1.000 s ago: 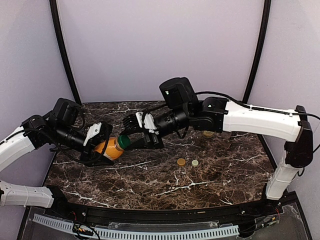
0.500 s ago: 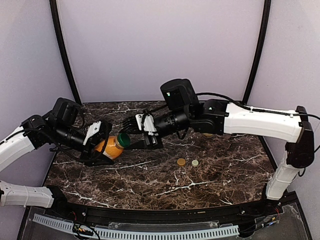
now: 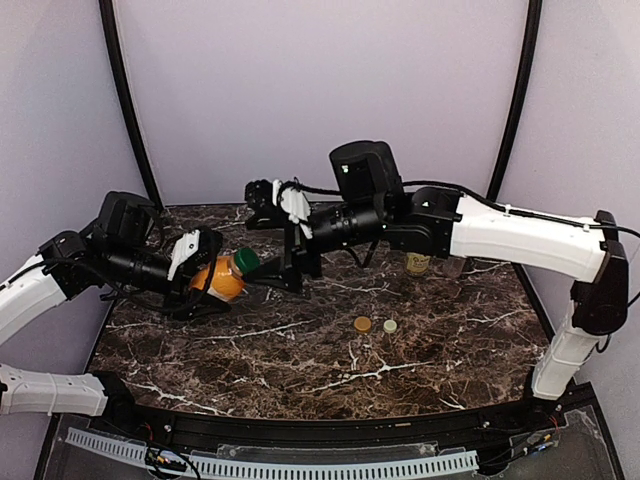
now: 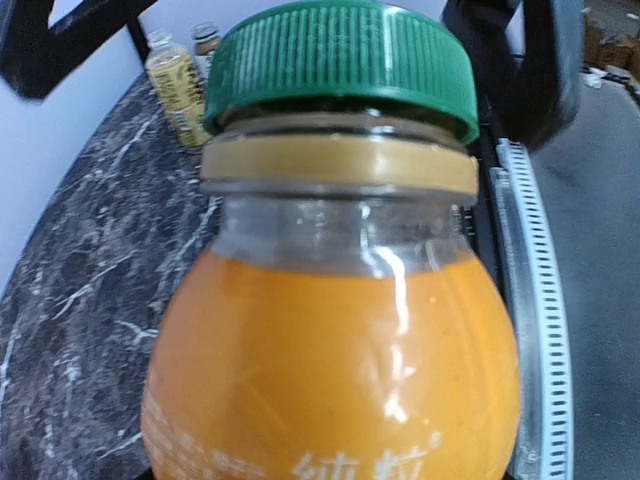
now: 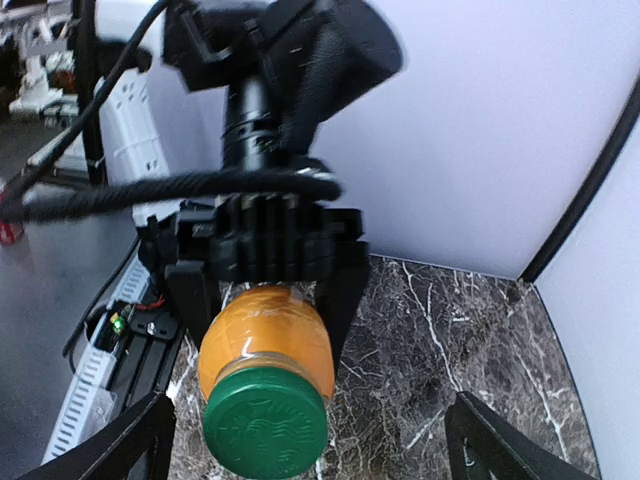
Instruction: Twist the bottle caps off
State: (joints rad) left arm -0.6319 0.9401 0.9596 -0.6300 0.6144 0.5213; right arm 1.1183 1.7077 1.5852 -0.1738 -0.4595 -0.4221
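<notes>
Seen from above, the left pincer [image 3: 203, 280] is clenching the orange bottle [image 3: 222, 282] sideways over the left half of the counter [image 3: 300, 370], with the green cap [image 3: 247, 262] pointing right. The right pincer [image 3: 278, 235] is standing released, its fingers spread wide around that cap and apart from it. The tan cap [image 3: 362, 324] and cream cap [image 3: 390, 326] are lying side by side right of the counter's middle.

In the left wrist view, the green cap [image 4: 345, 60] is sitting on the orange bottle [image 4: 340, 350], and the yellow bottle [image 4: 180, 85] is standing by the far edge.

In the right wrist view, the left pincer [image 5: 265, 260] is gripping the orange bottle [image 5: 265, 340], and the green cap [image 5: 265, 425] is facing the camera.
</notes>
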